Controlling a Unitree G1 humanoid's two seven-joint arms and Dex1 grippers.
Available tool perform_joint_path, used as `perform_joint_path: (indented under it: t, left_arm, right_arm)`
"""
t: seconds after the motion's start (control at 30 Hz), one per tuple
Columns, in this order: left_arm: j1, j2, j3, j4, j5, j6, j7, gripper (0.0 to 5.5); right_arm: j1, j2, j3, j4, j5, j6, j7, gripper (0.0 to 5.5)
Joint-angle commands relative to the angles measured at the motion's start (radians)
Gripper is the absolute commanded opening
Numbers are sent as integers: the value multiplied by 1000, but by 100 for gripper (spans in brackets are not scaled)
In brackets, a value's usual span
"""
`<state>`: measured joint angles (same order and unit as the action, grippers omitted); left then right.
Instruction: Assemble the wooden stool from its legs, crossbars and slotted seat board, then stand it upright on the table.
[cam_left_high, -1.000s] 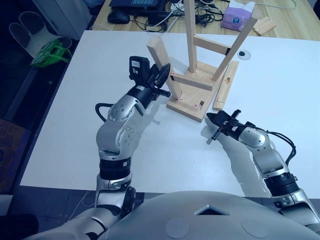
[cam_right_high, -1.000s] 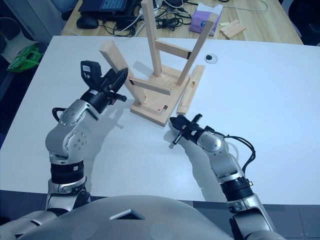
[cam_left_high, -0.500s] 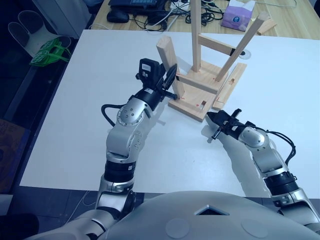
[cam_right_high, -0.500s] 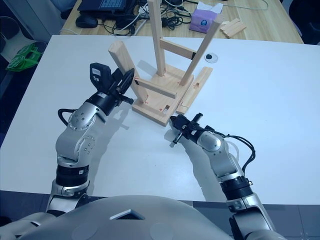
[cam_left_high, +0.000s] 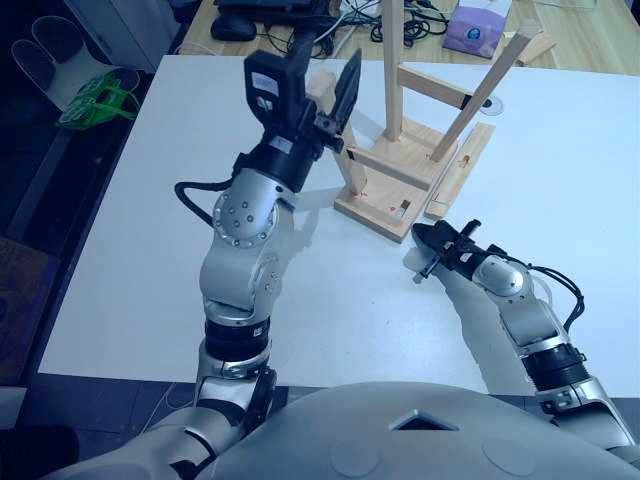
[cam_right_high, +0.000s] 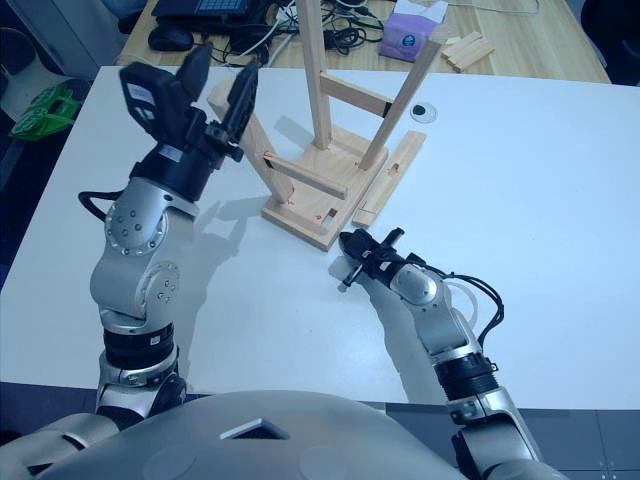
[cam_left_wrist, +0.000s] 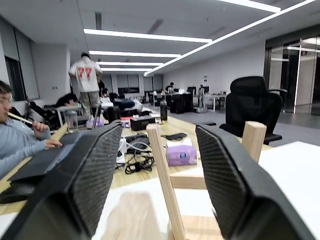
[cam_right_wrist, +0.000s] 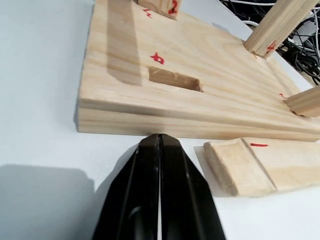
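The stool stands upside down: its slotted seat board (cam_left_high: 385, 215) lies flat on the white table with three legs pointing up, joined by crossbars (cam_left_high: 385, 165). One slot (cam_right_wrist: 175, 79) near the board's front corner is bare. A loose leg (cam_left_high: 455, 170) lies on the table against the board's right edge. My left gripper (cam_left_high: 325, 65) is raised and open, its fingers either side of the top of the tilted left leg (cam_left_high: 350, 170). Down on the table, my right gripper (cam_left_high: 420, 235) is shut and empty, its tip just in front of the board's near edge (cam_right_wrist: 150, 122).
Behind the table a wooden desk holds a tissue box (cam_left_high: 470, 28), cables and small wood offcuts (cam_left_high: 540, 45). A round black cable hole (cam_left_high: 487, 103) lies right of the stool. White table surface stretches to the right and front. A green object (cam_left_high: 95, 100) lies off the left edge.
My left gripper has risen from low beside the tilted leg to its top end, staying open. The stool turned and shifted slightly early on. The right arm has stayed where it was.
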<state>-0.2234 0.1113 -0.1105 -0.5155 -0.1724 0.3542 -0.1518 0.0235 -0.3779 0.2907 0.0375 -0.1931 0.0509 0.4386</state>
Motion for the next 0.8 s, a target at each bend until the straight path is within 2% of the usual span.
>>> perform_joint_path:
  t: [0.03,0.17,0.33,0.4,0.47,0.63,0.8]
  left_arm:
    - [64,20,28,-40,27,-140,-20,272]
    - [96,15,60,-34,80,-248,16,272]
    - [74,20,232,-9,135,-314,139,272]
    - [79,20,347,43,124,-311,207,277]
    - [120,8,412,113,109,-317,239,277]
    - [257,-42,396,315,88,-369,203,277]
    - [276,-74,264,608,138,-485,126,277]
  right_arm:
    - [-25,49,-57,-22,4,23,-92,0]
    - [-82,101,-125,-49,45,78,-146,0]
    - [-95,135,-194,-79,85,150,-184,0]
    - [-91,149,-211,-70,101,172,-194,28]
    - [-83,161,-220,-67,115,194,-203,64]
    - [-85,172,-243,-50,140,235,-210,142]
    - [-157,225,-229,16,189,287,-190,233]
